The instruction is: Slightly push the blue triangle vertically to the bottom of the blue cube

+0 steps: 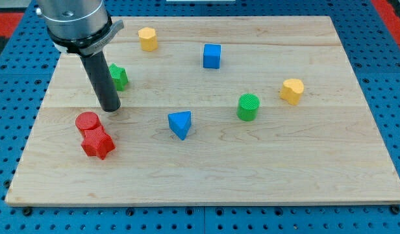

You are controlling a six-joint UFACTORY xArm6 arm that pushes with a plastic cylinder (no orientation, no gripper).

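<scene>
The blue triangle (180,123) lies near the middle of the wooden board (304,169). The blue cube (212,56) stands toward the view's top, a little right of the triangle. My tip (110,108) rests on the board at the view's left, well left of the blue triangle and slightly higher in the view. It is just above the red cylinder and touches no block that I can see.
A red cylinder (87,121) and a red star-shaped block (98,143) sit together below my tip. A green block (118,77) is partly behind the rod. A yellow block (147,39) is at the top, a green cylinder (248,107) and a yellow heart-shaped block (292,90) at the right.
</scene>
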